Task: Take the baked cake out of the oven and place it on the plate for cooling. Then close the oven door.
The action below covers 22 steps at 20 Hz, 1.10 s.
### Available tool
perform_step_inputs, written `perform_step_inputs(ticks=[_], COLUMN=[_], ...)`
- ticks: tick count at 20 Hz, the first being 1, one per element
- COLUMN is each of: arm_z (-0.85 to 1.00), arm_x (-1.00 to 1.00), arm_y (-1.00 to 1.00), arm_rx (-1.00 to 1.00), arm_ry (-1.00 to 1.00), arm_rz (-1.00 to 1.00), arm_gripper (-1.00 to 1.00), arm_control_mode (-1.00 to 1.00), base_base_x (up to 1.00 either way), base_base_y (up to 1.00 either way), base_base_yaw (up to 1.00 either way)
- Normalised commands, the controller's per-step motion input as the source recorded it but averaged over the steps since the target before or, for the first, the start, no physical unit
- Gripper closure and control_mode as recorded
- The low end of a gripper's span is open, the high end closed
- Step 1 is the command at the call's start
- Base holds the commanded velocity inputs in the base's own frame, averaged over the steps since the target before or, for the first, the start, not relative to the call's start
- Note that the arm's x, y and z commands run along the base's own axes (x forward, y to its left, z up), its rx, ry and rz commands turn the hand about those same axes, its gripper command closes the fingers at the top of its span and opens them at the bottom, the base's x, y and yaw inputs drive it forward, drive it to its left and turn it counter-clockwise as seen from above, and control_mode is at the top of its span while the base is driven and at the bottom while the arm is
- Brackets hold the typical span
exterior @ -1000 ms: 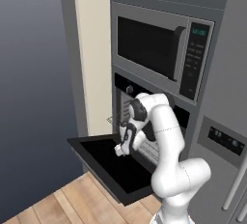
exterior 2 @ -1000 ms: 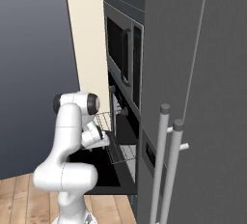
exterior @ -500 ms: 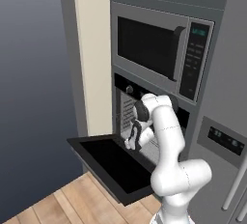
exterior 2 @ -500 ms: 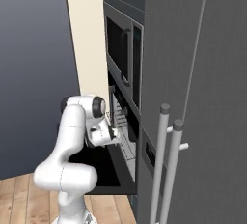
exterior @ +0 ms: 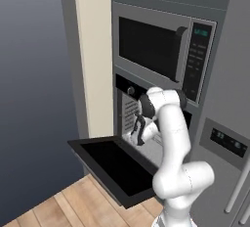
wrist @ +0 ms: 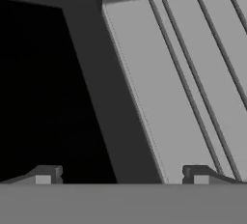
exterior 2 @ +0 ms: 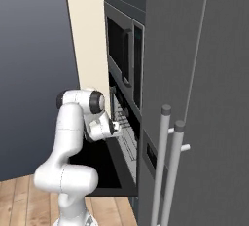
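I see the oven (exterior: 128, 111) framed in black, its inside pale grey, crossed by thin dark wire racks (wrist: 193, 73). Its door (exterior: 114, 167) is black with a dark grey rim. Above the oven the microwave (exterior: 161, 50) is silver-framed with a dark window, and left of the oven a cream panel (exterior: 95, 50) meets a blue-grey wall (exterior: 34, 74).

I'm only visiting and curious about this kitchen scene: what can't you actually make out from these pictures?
- Cake: not made out inside the oven; in the left base view the arm covers much of the opening.
- Tool: hand view shows two tips set apart, the rest cut off at the bottom.
- Oven door: lies dropped open; its handle isn't discernible.
- Oven's wire rack: runs off the hand view's edges.
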Motion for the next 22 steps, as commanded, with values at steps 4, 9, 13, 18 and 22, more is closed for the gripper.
perform_step_inputs(ticks=[4, 9, 13, 18, 22], arm_z=[1.00, 1.00, 1.00, 1.00, 1.00], arm_x=[-0.93, -0.92, -0.65, -0.45, -0.33], arm_y=[0.81, 0.84, 0.82, 0.79, 0.71], arm_rx=[0.00, 0.00, -0.02, -0.06, -0.09], arm_ry=[-0.01, 0.00, 0.01, 0.03, 0.03], arm_rz=[0.00, 0.06, 0.07, 0.05, 0.02], arm_gripper=[-1.00, -1.00, -1.00, -1.00, -1.00], arm_control_mode=[-1.00, -1.00, -1.00, -1.00, -1.00], base_base_x=[0.00, 0.00, 0.00, 0.00, 0.00], base_base_y=[0.00, 0.00, 0.00, 0.00, 0.00], base_base_yaw=[0.00, 0.00, 0.00, 0.00, 0.00])
